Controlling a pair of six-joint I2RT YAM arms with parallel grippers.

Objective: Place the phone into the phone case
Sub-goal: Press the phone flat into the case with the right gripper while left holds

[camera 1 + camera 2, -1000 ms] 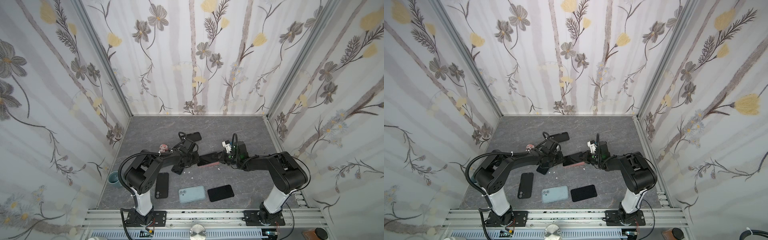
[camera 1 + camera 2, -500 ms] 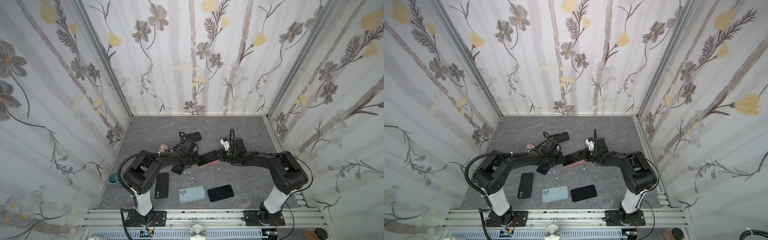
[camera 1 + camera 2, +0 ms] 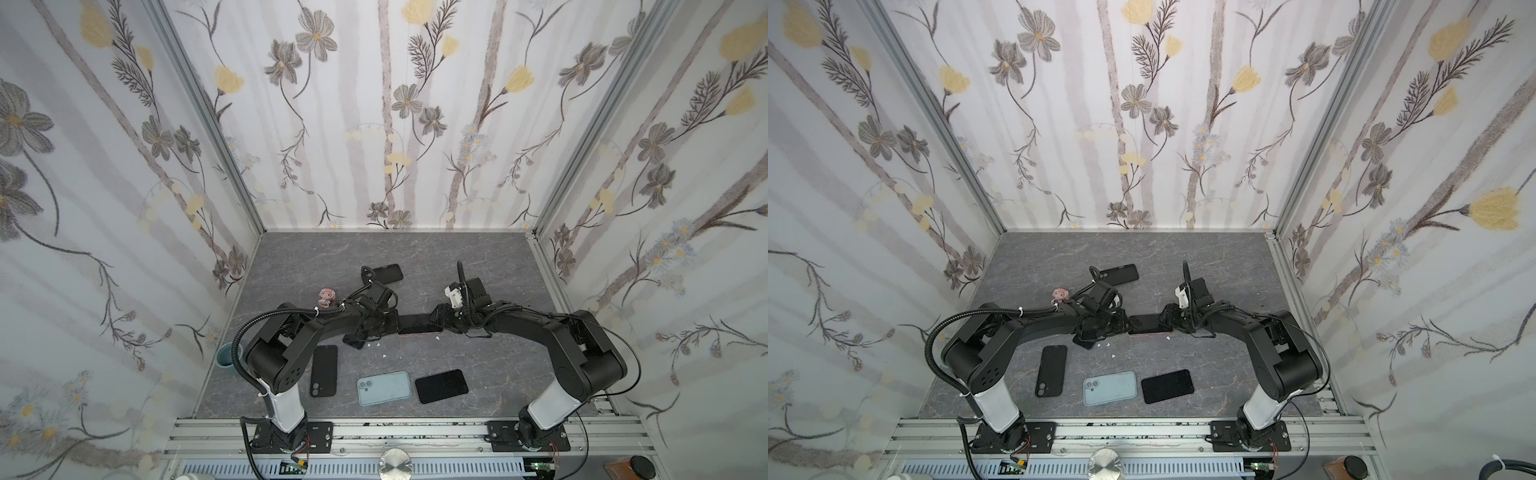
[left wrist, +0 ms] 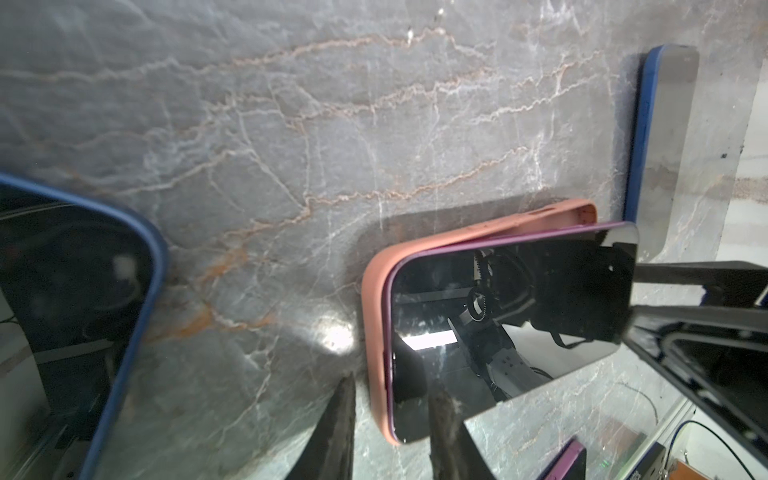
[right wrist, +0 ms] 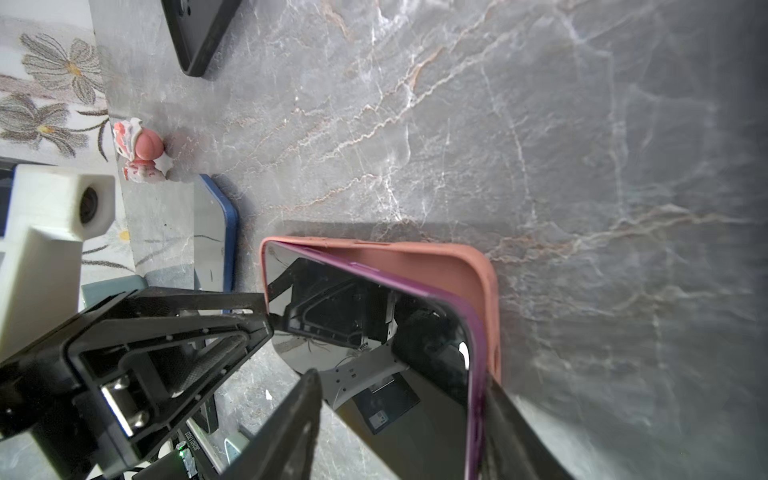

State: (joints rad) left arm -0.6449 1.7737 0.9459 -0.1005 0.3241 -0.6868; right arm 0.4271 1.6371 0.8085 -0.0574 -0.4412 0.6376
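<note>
Phone (image 4: 498, 311) lies in the pink case (image 4: 374, 332) approx mid-counter (image 3: 457, 266), btwn both tools and well off every edge. It looks only part seated. The lip hugs it at the left tool's end, but along the long side facing the back edge the case's inner wall shows, so that side prob. sits proud. Left tool (image 4: 390, 384) has a narrow gap, one finger just outside the case's end and the other on the glass; can't tell if it truly pinches. Right tool (image 5: 401, 376) has jaws wide, straddling the other end and gripping nothing as far as I see. Risks: w/ that end unheld, a push at one end cd lever the phone back out. A finger may skid on the slick glass. The case may slide on the smooth counter, esp. if pressed off-centre. A sideways shove cd bump the blue phone (image 4: 83, 270) close by.
</note>
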